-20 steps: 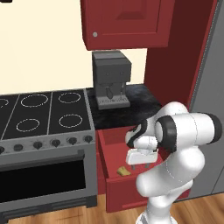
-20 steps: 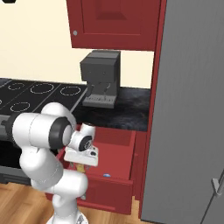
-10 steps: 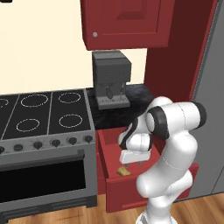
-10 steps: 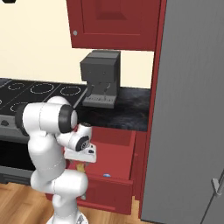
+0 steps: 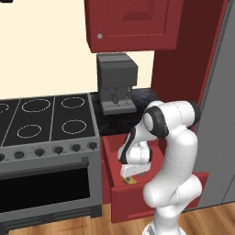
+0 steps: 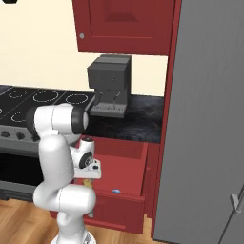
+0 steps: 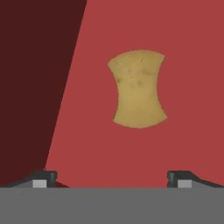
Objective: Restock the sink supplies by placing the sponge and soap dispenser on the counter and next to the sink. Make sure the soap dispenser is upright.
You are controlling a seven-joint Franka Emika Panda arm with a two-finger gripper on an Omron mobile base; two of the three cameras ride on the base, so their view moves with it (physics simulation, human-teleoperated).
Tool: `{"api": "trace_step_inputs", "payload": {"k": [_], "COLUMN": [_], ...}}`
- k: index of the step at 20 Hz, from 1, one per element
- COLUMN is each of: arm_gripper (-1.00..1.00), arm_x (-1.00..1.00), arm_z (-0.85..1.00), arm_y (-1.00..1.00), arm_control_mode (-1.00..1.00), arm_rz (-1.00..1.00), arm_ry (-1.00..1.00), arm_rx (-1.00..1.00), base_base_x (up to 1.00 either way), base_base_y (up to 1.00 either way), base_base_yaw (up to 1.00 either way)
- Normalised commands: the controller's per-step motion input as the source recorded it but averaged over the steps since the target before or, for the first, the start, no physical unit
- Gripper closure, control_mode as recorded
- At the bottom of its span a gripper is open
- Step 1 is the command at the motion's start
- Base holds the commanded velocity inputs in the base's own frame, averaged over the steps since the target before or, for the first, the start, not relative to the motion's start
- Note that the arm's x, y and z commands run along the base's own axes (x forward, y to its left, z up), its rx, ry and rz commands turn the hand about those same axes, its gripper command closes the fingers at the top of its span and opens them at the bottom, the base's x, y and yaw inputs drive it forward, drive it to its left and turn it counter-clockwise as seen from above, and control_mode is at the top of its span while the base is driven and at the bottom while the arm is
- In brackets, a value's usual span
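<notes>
The sponge (image 7: 138, 89) is a yellow-tan block lying flat on the red floor of an open drawer (image 5: 151, 190). In the base views it shows as a small tan piece (image 5: 130, 181) (image 6: 87, 181) just under the hand. My gripper (image 7: 113, 178) points down over the drawer, open, with nothing between its fingertips (image 7: 43, 177); the sponge lies ahead of them, apart from both. The hand (image 5: 131, 170) (image 6: 89, 172) hangs low over the drawer's left part. The black speckled counter (image 5: 137, 98) (image 6: 128, 125) runs behind the drawer. The soap dispenser is partly in view; the sink is out of view.
A grey coffee machine (image 5: 117, 82) (image 6: 109, 83) stands on the counter. The stove (image 5: 46, 119) is to the left, a tall grey fridge (image 6: 209, 119) to the right, red wall cabinets (image 5: 133, 23) above. The soap dispenser, a small blue thing (image 6: 116, 190), lies by the drawer's front wall.
The arm has folded up higher at the elbow, and the hand has shifted left and down over the drawer toward the sponge. The gripper has stayed open.
</notes>
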Motion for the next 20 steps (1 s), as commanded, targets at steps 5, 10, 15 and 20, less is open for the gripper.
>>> {"api": "trace_step_inputs", "payload": {"k": [5, 10, 15, 20], "arm_gripper": [-1.0, -1.0, -1.0, -1.0], "arm_x": [0.2, 0.15, 0.18, 0.2], "arm_z": [-0.06, -0.18, -0.3, -0.39], "arm_y": [0.0, 0.01, 0.01, 0.14], "arm_control_mode": [-1.0, -1.0, -1.0, -1.0], "arm_rz": [0.1, 0.09, 0.04, 0.01], "arm_ry": [0.0, 0.0, 0.0, 0.0], "arm_rx": [0.0, 0.0, 0.0, -0.01], "base_base_x": [0.0, 0.0, 0.0, 0.0], "base_base_y": [0.0, 0.0, 0.0, 0.0], "base_base_yaw": [0.0, 0.0, 0.0, 0.0]}}
